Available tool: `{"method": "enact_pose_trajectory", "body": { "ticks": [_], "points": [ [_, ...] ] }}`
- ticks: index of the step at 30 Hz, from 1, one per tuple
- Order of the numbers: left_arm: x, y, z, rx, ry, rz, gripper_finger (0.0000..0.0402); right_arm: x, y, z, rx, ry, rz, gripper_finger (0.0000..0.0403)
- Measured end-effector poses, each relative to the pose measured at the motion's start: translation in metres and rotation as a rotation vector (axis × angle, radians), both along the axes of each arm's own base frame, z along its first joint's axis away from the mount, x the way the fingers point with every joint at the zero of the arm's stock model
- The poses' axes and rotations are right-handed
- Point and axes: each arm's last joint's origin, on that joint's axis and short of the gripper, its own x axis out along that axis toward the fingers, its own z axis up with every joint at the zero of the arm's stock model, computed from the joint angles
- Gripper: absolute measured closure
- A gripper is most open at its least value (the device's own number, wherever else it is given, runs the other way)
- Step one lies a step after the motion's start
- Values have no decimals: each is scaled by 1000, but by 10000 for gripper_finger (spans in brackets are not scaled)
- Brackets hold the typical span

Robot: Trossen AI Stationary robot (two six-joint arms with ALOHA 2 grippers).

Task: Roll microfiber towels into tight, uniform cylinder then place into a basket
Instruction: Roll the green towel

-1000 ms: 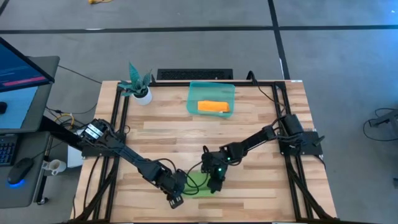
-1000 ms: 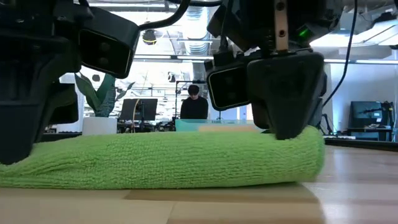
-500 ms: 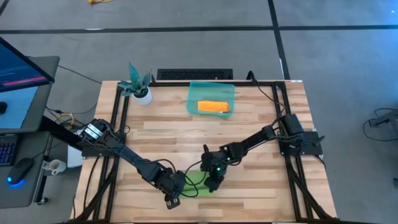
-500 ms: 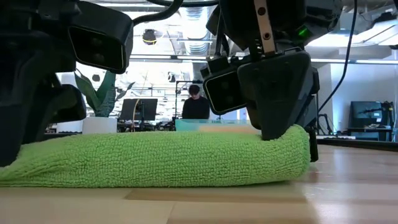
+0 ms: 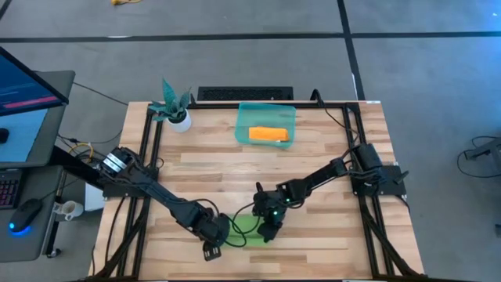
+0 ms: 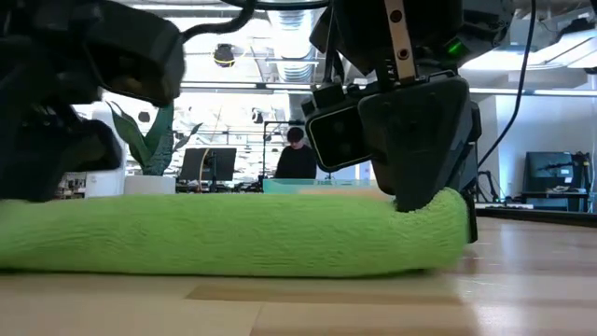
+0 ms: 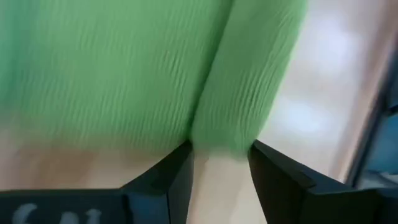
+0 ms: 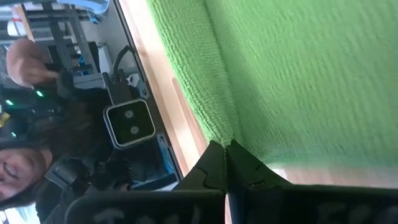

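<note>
Basket point(image 5: 266, 116): we see the orange towel point(image 5: 268, 135) inside it, at the table's far edge.
Green towel point(image 6: 233, 245): folded, at the near edge; arms hide most from above.
Left gripper point(image 7: 221, 163): fingers parted, fold's end between them.
Right gripper point(image 8: 225, 163): pinched shut on the green towel's edge.
Low view: a person point(image 6: 297, 157) far behind.

My arms point(image 5: 164, 202) are dark, jointed and cabled; behind my black wedge fingers point(image 7: 174, 177) glows a green light point(image 5: 275, 212).
</note>
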Motion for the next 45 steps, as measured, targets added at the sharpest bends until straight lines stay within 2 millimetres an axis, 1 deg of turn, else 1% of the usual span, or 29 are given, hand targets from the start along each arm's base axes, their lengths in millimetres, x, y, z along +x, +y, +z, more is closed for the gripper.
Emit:
{"method": "enact_pose_trajectory", "body": {
  "ticks": [3,6,8,11,14,17,19,21,23,28,35,40,43,45],
  "points": [
    [-9,5,10,70,13,12,261,0,0,0,-1,-4,5,392],
    [-16,6,23,136,-38,23,264,0,0,0,-1,-4,4,391],
    [-18,1,28,165,-100,2,264,0,0,0,-1,-4,4,390],
    [-18,-14,33,191,-248,-68,264,0,0,0,3,-2,0,390],
    [-14,-32,30,204,-398,-152,264,1,-1,0,9,-1,-1,392],
    [-8,-45,18,225,-478,-251,264,1,-3,1,19,1,-4,391],
    [-4,-48,8,243,-493,-291,264,2,-3,1,29,3,-8,390],
    [1,-47,-1,263,-492,-305,264,2,-3,1,31,5,-9,390],
    [4,-41,-5,297,-472,-299,264,2,-3,1,32,5,-8,391],
    [8,-31,-4,367,-468,-250,264,1,-2,1,32,5,-6,391],
    [5,-36,-2,358,-476,-263,264,1,-1,1,35,2,6,392],
    [4,-36,-1,392,-491,-248,264,1,-1,1,42,3,13,391],
    [5,-33,-2,419,-480,-247,264,1,-1,1,43,3,15,392],
    [4,-27,-4,449,-445,-235,264,1,-1,1,43,3,15,392]
  ]
}}
